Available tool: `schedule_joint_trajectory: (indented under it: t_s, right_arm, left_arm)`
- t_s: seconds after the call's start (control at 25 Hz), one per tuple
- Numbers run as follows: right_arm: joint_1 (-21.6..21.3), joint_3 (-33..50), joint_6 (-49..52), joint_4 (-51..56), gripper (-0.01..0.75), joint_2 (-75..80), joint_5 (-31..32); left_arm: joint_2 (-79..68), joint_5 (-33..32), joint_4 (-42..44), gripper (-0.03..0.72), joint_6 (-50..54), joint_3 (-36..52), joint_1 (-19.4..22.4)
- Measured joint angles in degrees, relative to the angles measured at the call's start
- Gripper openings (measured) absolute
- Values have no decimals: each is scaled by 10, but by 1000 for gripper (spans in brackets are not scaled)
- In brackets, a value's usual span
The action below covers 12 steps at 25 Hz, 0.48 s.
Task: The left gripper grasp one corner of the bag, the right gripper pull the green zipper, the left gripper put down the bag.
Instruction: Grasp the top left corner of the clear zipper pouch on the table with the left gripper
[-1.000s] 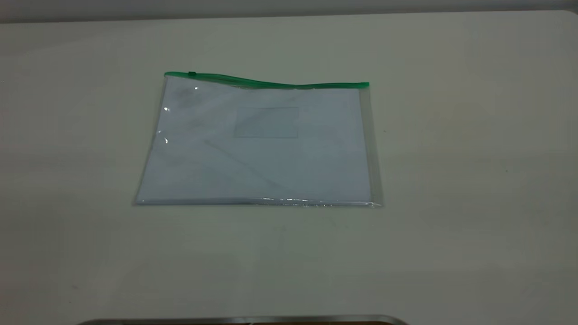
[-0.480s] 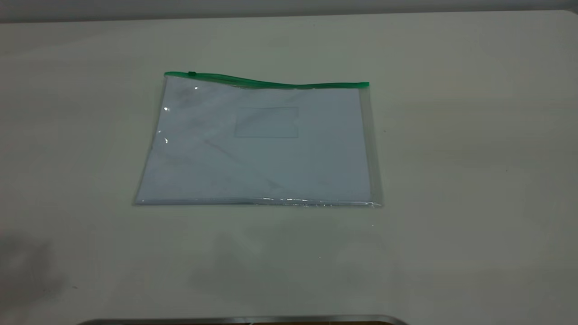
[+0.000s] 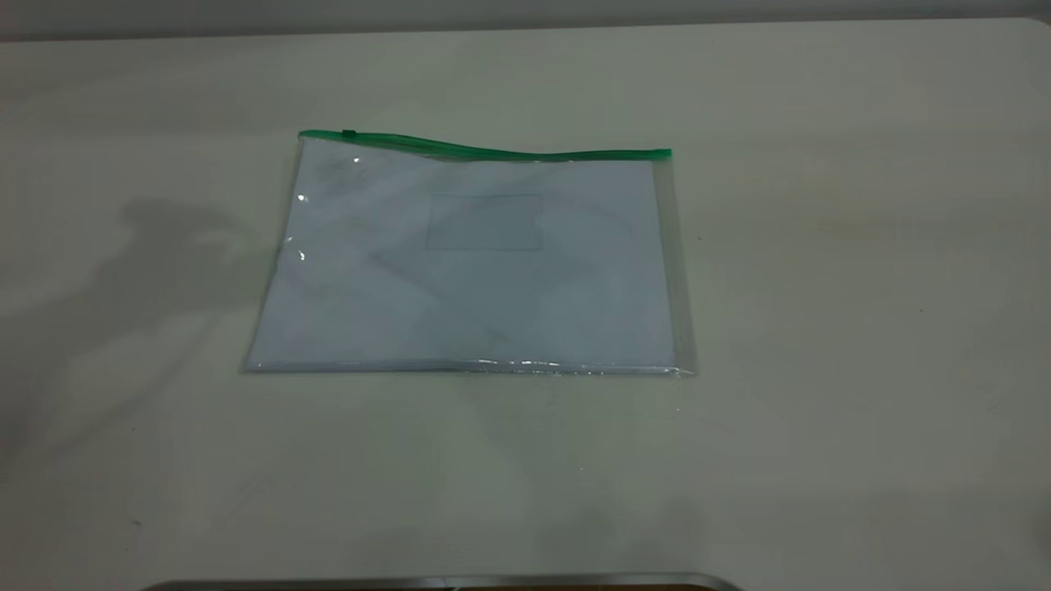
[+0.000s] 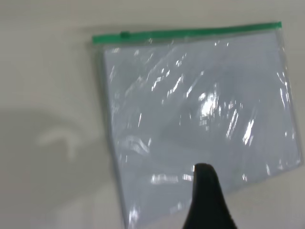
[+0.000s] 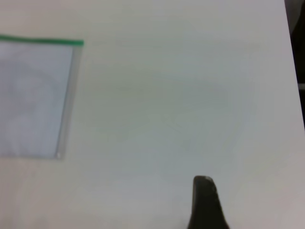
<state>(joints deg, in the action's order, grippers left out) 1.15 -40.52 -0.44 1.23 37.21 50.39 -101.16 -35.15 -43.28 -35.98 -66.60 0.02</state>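
White table (image 3: pixel 821 328): bag (image 3: pixel 472 263) beneath left pincer (image 4: pixel 207 200).

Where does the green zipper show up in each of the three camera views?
Exterior view: the green zipper runs along the bag's far edge, slider near its left end.
Left wrist view: the strip crosses near the top.
Right wrist view: only one end shows, upper left.
Shared landmark: the zipper's sliderless end corner.
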Motion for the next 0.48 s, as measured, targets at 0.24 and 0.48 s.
schedule_joint_trajectory:
  t_s: [0.24,0.48]
  right_arm:
    - [0,-7,8,0,538,79,-48]
    - [0,-63,8,-8,538,205,-63]
  left_arm:
    - [-153,0,-65,563,-88,-97,2]
    - [-216,8,-68,563,-106,-123,8]
